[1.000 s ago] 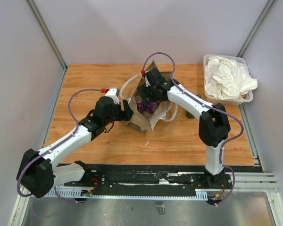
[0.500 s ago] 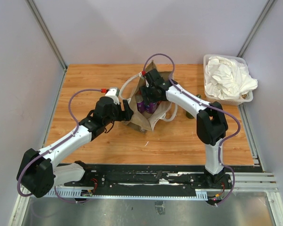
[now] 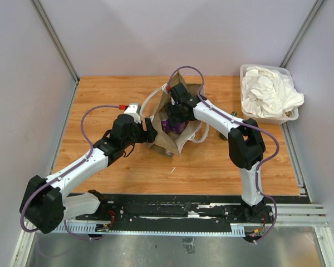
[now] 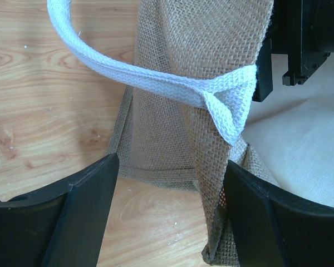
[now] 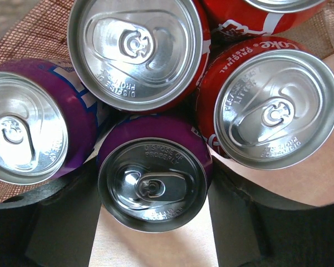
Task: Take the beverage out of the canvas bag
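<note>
The tan canvas bag (image 3: 167, 143) stands open at the table's middle, white strap handles (image 4: 156, 86) on its burlap wall (image 4: 206, 39). Inside stand several cans: two purple, the rest red. My right gripper (image 3: 175, 118) reaches down into the bag. In the right wrist view it (image 5: 156, 192) is closed on the nearer purple can (image 5: 152, 183), its jaws gripping the can's sides. My left gripper (image 3: 151, 133) is at the bag's left edge. It (image 4: 171, 161) is open, with a fold of the bag's wall lying against its right finger (image 4: 267, 222).
A second purple can (image 5: 25, 136) and red cola cans (image 5: 136, 47) (image 5: 275, 108) crowd round the near purple one. A clear tub of white cloths (image 3: 267, 94) stands at the back right. A dark green object (image 3: 223, 135) sits behind the right arm.
The right arm has edged a little left and further down into the bag. The left arm and the bag have not moved.
</note>
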Tool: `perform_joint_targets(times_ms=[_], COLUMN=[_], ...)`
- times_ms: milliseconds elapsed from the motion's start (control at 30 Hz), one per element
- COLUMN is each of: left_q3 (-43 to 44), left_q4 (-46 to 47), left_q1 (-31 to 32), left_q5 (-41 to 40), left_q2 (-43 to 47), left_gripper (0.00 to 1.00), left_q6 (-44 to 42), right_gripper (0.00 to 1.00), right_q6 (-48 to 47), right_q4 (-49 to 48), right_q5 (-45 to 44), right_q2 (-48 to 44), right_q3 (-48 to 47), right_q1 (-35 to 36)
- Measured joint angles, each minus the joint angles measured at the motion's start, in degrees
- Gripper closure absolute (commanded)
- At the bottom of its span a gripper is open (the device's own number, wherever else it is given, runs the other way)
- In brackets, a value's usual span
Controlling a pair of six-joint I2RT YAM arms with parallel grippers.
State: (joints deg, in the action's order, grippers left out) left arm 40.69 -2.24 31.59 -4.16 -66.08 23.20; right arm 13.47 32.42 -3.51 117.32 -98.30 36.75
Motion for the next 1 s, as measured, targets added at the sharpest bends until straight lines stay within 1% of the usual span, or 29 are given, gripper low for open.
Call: perform_joint_targets(times_ms=[33, 67, 533, 1000], left_q3=[0.0, 0.0, 0.0, -0.24], left_q4=[0.0, 0.0, 0.04, 0.39], left_q1=[0.0, 0.0, 0.04, 0.07], left_q5=[-0.02, -0.02, 0.52, 1.05], left_q2=[0.0, 0.0, -0.44, -0.46], left_gripper=[0.21, 0.21, 0.21, 0.21], left_q6=[0.0, 0.0, 0.0, 0.02], right_gripper=[0.97, 0.99, 0.99, 0.99], right_q6=[0.0, 0.0, -1.68, -5.6], right_q4=[0.0, 0.02, -1.44, -0.35], right_q5=[0.0, 0.0, 0.55, -0.46], right_q2=[0.0, 0.0, -3.04, -17.46], right_q3=[0.0, 0.0, 2.93, 2.73], right_q1=[0.0, 0.0, 0.0, 0.7])
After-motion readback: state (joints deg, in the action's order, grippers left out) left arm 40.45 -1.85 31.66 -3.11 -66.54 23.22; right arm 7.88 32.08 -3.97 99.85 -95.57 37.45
